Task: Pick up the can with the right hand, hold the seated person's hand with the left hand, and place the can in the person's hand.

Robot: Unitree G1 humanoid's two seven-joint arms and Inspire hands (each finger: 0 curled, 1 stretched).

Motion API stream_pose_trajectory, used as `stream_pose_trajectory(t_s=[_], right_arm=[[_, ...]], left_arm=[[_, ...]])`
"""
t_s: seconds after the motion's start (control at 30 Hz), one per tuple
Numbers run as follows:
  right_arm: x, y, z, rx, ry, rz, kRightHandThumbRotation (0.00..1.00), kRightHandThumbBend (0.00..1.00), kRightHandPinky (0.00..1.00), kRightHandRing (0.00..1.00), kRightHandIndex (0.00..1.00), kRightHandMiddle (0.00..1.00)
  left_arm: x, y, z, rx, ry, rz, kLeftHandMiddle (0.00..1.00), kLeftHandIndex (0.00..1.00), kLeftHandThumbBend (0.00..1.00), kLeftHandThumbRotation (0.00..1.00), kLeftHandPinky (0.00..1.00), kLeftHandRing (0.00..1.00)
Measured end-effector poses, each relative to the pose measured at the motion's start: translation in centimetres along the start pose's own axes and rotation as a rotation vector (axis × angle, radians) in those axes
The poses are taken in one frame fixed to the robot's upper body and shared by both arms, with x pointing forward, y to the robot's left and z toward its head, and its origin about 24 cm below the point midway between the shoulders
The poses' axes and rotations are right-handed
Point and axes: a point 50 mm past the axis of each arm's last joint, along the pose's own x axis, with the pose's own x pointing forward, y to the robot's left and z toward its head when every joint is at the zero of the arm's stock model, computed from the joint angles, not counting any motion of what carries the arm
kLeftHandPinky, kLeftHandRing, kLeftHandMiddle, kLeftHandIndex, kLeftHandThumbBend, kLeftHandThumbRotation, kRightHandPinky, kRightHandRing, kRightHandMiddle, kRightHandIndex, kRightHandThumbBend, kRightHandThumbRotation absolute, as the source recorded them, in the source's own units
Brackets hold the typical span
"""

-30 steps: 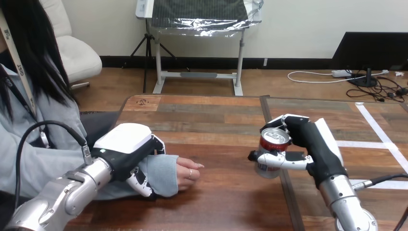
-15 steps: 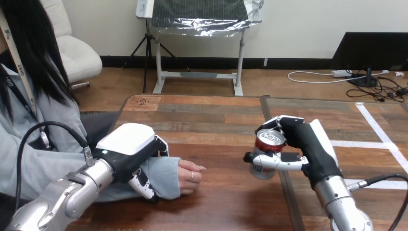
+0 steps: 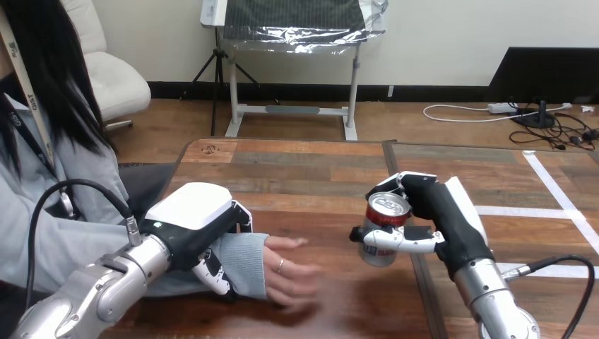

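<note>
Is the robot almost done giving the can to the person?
About halfway. Done: the right hand holds the can, which looks raised off the table, and the left hand is curled round the person's wrist. In hand: the can hangs beside the person's hand, apart from it. Left: set the can in that hand and let go.
</note>
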Motion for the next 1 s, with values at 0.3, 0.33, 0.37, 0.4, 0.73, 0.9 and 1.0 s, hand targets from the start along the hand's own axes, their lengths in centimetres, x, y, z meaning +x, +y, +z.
stream_pose_trajectory(t_s=[0.3,0.33,0.37,0.4,0.73,0.9,1.0], right_arm=[[0.1,0.5,0.1,0.004,-0.005,0.023,0.0,0.82,0.34,0.4,0.47,0.46],[0.1,0.6,0.1,0.005,-0.005,0.025,0.0,0.83,0.34,0.4,0.47,0.46],[0.1,0.7,0.2,0.006,-0.006,0.028,0.0,0.83,0.34,0.4,0.47,0.46],[0.1,0.7,0.2,0.007,-0.006,0.031,0.0,0.83,0.34,0.4,0.47,0.46],[0.5,1.6,1.0,0.025,-0.036,0.056,0.0,0.82,0.34,0.4,0.47,0.46],[0.7,2.1,1.5,0.032,-0.058,0.069,0.0,0.82,0.34,0.39,0.46,0.46],[0.8,2.4,1.8,0.034,-0.069,0.079,0.0,0.82,0.34,0.39,0.46,0.45]], left_arm=[[-0.1,0.2,0.5,0.005,-0.018,0.012,0.44,0.48,0.91,0.0,0.38,0.4],[-0.1,0.2,0.6,0.005,-0.02,0.013,0.44,0.47,0.91,0.0,0.38,0.4],[-0.1,0.2,0.7,0.006,-0.023,0.015,0.44,0.47,0.9,0.0,0.38,0.4],[-0.1,0.3,0.7,0.007,-0.025,0.016,0.44,0.47,0.9,0.0,0.38,0.4],[0.0,0.8,1.2,0.012,-0.032,0.029,0.44,0.47,0.91,0.0,0.38,0.4],[0.1,1.1,1.4,0.014,-0.038,0.04,0.44,0.47,0.92,0.0,0.38,0.4],[0.1,1.2,1.5,0.014,-0.043,0.046,0.44,0.46,0.92,0.0,0.38,0.39]])
